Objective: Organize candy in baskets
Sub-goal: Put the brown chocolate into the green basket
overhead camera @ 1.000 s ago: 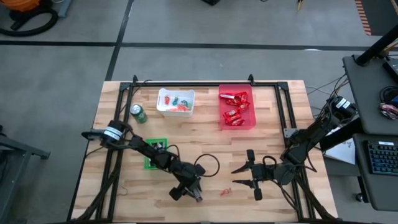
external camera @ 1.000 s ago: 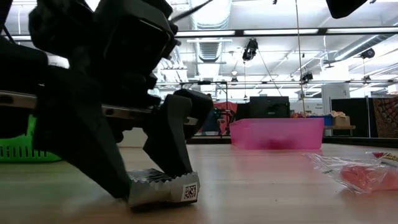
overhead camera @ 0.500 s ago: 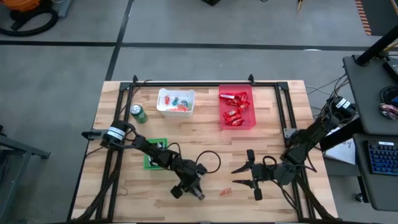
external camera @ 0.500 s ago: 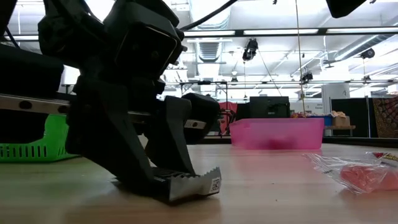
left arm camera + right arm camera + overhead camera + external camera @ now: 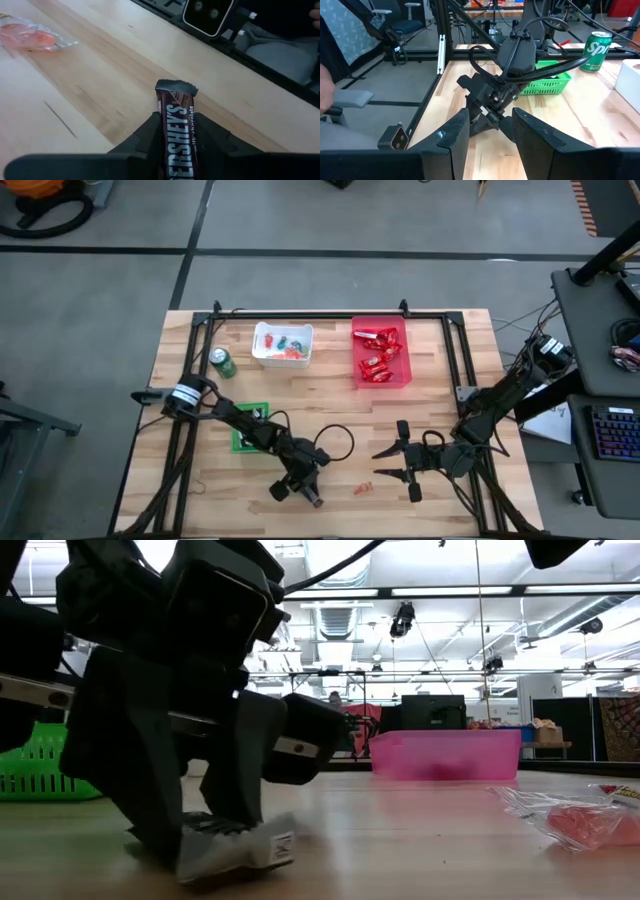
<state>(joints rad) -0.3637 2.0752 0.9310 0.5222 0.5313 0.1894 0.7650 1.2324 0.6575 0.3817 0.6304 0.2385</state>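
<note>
Left hand (image 5: 297, 490) down at the bench (image 5: 330, 405) close to the near edge, bare wood all round it. Clamped on a dark Hershey's bar (image 5: 176, 125), bar lying between the fingers (image 5: 145, 137) with its far end poking out. Orange wrapped sweet (image 5: 361, 488) just beside, toward the right hand (image 5: 395, 463), which waits a little off with fingers spread, holding nothing. Green basket (image 5: 250, 426) behind the left arm, largely covered by it. White basket (image 5: 282, 343) and red basket (image 5: 380, 354) near the far edge, both with candy inside. Green can (image 5: 222, 363) beside the white one. Bar's contact with the wood hard to judge.
</note>
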